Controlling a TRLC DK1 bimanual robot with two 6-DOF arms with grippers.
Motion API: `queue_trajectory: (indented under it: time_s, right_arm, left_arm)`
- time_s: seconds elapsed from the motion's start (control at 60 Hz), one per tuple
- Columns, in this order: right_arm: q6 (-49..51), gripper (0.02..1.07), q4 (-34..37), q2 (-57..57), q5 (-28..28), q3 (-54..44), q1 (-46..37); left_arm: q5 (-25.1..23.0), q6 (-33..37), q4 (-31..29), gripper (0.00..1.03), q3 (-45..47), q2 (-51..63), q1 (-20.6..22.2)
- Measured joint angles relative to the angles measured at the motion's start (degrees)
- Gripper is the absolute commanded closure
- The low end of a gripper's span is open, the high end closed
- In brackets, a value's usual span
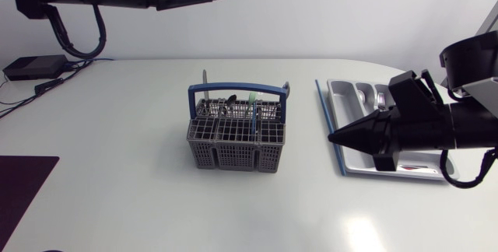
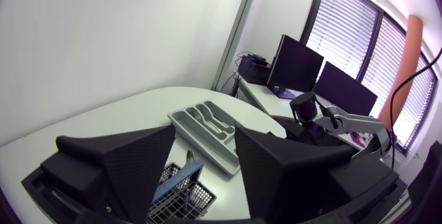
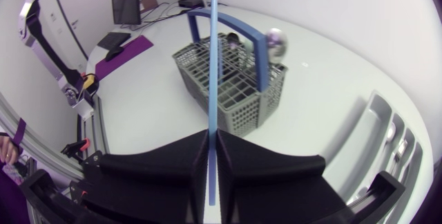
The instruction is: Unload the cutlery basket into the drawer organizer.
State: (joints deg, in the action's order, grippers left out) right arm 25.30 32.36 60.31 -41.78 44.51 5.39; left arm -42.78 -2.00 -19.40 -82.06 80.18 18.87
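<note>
One thin blue rod (image 1: 323, 106), perhaps a straw or a chopstick, is pinched between the closed-in fingers of the right gripper (image 1: 333, 138), which grips it partway along so that a long end sticks out far and a short end near. The rod's long axis runs near to far, roughly in line with the slots of the pale grey drawer organizer (image 1: 350, 90) on the right of the table, and it hangs over that tray's left rim, not over a slot. The coming move appears to turn on this: the slots lie just to the right of the rod and below it, so a small shift right and a descent, with the rod kept parallel to the dividers, should set it down. The right arm is plainly the nearer one to the tray. The grey plastic cutlery basket (image 1: 236, 139) with its blue hoop handle stands at the middle of the table, well to the left of the tray, and holds more pieces, among them a metal spoon (image 3: 276, 42) and a pale green handle (image 1: 253, 98) standing upright. The left gripper (image 2: 205, 133) is held high at the far left with its fingers spread wide and nothing between them; the basket shows below it. The white table (image 1: 140, 143) is smooth and glossy, so loose items could slide, and a dark purple mat (image 1: 19, 186) lies at its near left corner. There is ample room around the basket and the tray.
</note>
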Motion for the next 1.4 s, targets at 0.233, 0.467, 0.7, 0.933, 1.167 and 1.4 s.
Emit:
queue_trajectory:
  time_s: [0.233, 0.467, 0.7, 0.933, 1.167, 1.4]
  right_arm:
    - [-1.44, 1.01, -4.26, 9.92, 1.90, 0.81, -11.39]
    - [-7.54, 1.01, -9.11, 20.39, 9.20, 4.63, -15.34]
    - [-14.14, 1.01, -12.83, 28.89, 16.31, 8.37, -15.37]
    - [-18.18, 0.99, -14.58, 35.17, 20.70, 11.08, -15.34]
    - [-19.37, 0.59, -14.80, 36.74, 22.67, 11.23, -15.10]
    - [-19.39, 0.13, -14.82, 36.35, 23.02, 11.26, -13.84]
  left_arm:
    - [12.37, 12.70, -1.31, 0.19, 10.12, -0.66, 8.57]
    - [26.82, 16.24, 2.71, 0.19, 17.64, 0.07, 19.04]
    - [36.39, 14.56, 5.40, 0.19, 17.84, 4.42, 22.82]
    - [43.93, 12.09, 9.46, 0.19, 19.21, 6.60, 24.20]
    - [49.77, 12.02, 19.50, 0.19, 27.71, 6.43, 25.53]
    - [51.28, 11.02, 29.44, 0.19, 34.75, 5.95, 25.51]
